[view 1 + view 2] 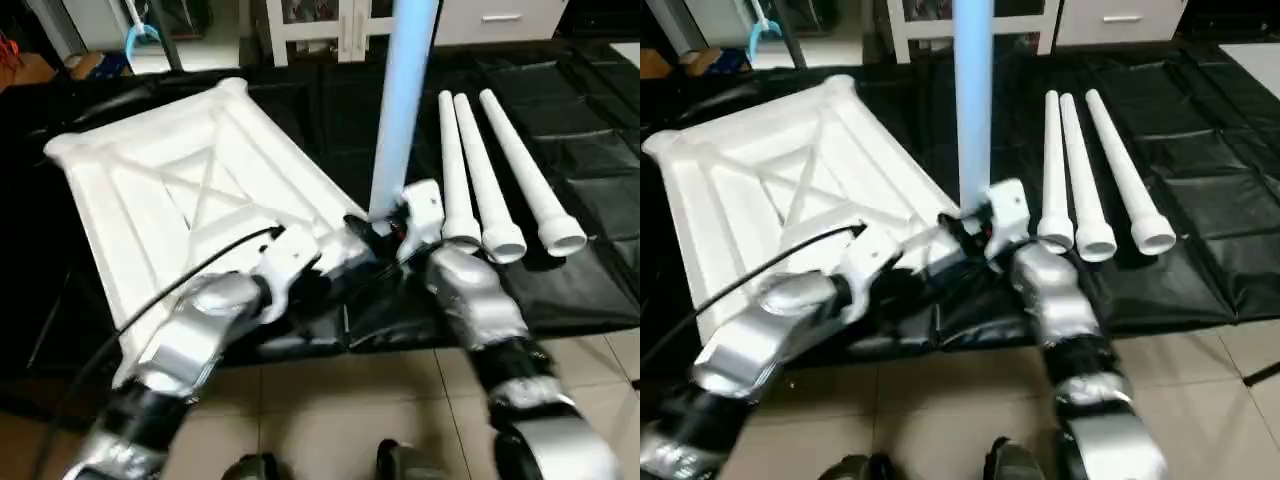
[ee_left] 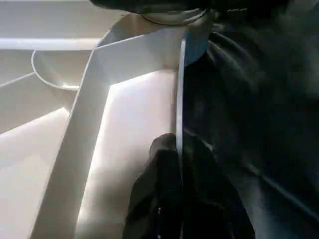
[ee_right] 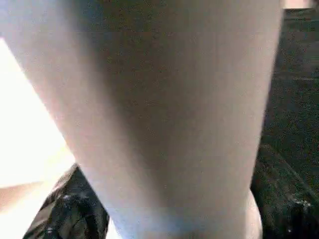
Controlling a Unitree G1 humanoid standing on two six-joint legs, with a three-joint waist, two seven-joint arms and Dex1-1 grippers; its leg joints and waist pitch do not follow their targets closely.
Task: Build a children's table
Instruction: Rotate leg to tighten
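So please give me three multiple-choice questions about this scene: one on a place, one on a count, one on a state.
1. Where does the upright leg stand?
A. at the tabletop's near corner
B. on the floor tiles
C. at the tabletop's far corner

2. How many legs lie loose on the black sheet?
A. two
B. three
C. four

3. What is the left end effector doing?
A. hanging open above the tabletop
B. holding a leg
C. pinching the tabletop's thin edge wall

Answers:
1 A: the leg rises from the corner nearest the robot, beside the right end effector.
2 B: three white legs lie side by side.
3 C: its black fingers close on the wall.
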